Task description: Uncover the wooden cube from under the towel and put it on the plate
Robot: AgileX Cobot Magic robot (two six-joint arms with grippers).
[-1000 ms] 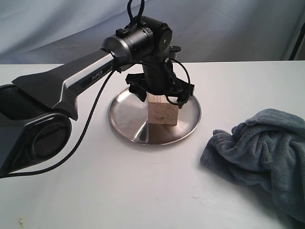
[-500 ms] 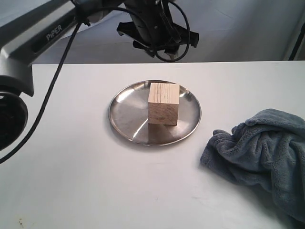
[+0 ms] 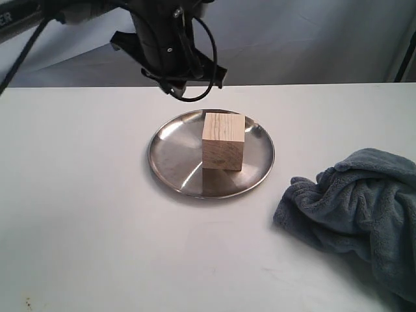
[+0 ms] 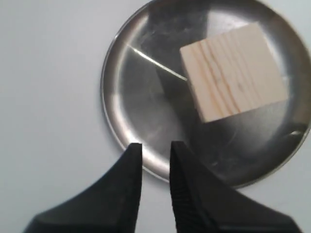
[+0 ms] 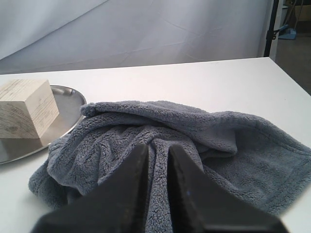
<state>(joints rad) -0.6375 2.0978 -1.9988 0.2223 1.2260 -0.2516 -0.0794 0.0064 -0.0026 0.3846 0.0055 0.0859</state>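
Note:
The wooden cube [image 3: 223,141] stands on the steel plate [image 3: 172,156], a little right of its middle, with nothing touching it. It shows from above in the left wrist view as a pale cube [image 4: 233,73] on the plate [image 4: 141,97]. My left gripper [image 4: 155,144] hangs high above the plate's rim, partly open and empty; its arm [image 3: 166,39] sits at the upper left. The grey-blue towel [image 3: 357,201] lies bunched to the right of the plate. My right gripper [image 5: 158,145] is shut, high over the towel [image 5: 204,131], with the cube [image 5: 26,109] beyond it.
The white table [image 3: 97,247] carries only the plate and the towel. A grey cloth backdrop [image 3: 312,39] hangs behind the table's far edge. The towel's near corner lies close to the plate's rim.
The left gripper has pulled away from the cube, risen off the plate and moved up and to the left. The cube stays on the plate. The towel has not moved.

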